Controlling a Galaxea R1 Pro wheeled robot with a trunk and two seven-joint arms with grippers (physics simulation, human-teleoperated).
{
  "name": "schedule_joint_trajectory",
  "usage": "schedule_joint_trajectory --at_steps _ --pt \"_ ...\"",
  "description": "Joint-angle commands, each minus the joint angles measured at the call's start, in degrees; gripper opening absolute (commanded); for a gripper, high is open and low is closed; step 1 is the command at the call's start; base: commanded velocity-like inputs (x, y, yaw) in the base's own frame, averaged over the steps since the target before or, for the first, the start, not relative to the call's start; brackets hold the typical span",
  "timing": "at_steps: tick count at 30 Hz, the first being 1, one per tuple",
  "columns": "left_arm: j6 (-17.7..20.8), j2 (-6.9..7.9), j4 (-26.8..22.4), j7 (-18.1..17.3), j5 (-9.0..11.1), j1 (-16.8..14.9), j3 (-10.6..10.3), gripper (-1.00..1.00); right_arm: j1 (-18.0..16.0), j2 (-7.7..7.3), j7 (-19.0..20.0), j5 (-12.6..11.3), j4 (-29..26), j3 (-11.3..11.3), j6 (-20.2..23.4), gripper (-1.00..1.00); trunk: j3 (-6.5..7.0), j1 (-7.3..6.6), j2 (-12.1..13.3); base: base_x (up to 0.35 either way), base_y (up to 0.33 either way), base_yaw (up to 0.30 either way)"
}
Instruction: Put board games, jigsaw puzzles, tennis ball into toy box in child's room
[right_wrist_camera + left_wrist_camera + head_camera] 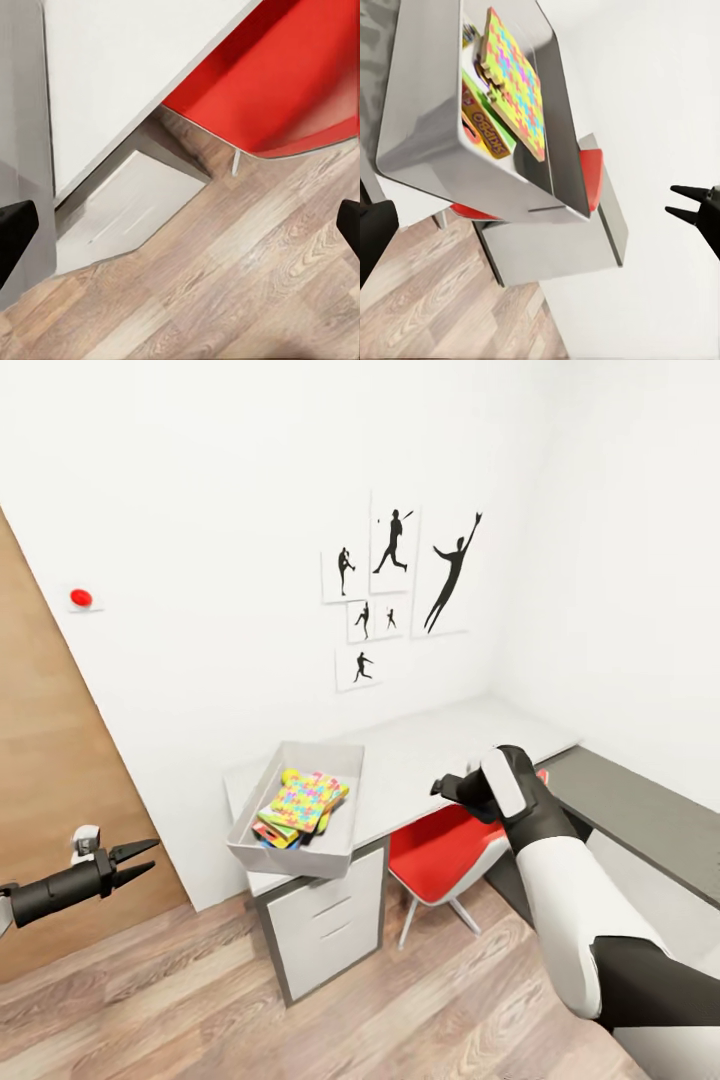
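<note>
Left gripper (145, 859) open; jigsaw puzzle (303, 800) tilts in toy box (262, 788).

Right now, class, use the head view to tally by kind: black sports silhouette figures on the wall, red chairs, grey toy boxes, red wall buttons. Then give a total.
Black sports silhouette figures: 6
Red chair: 1
Grey toy box: 1
Red wall button: 1
Total: 9

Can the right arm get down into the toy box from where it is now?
Probably yes: the right gripper hovers open in front of the table, beside the toy box, whose open top has nothing above it.
</note>
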Motion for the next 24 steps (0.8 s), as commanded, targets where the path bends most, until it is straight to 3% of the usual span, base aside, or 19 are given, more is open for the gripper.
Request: schedule_joint_trajectory --at_steps 1,12,24 --pt "0.6 0.04 0.0 -0.1 0.1 0.0 0.0 1.00 0.0 0.09 -0.6 -0.6 0.0 -0.7 0.1 1.00 -0.14 0.04 -0.1 -0.002 0.272 -0.270" --pt "0.6 0.05 0.0 -0.1 0.2 0.0 0.0 1.00 0.2 0.11 -0.7 -0.5 0.1 -1.0 0.1 1.00 0.02 0.04 -0.1 -0.020 0.272 -0.276" --pt "0.6 0.05 0.0 -0.2 0.2 0.0 0.1 1.00 0.5 0.04 -0.8 -0.5 1.8 -0.8 -0.1 1.00 0.33 0.04 -0.1 -0.210 0.220 -0.277"
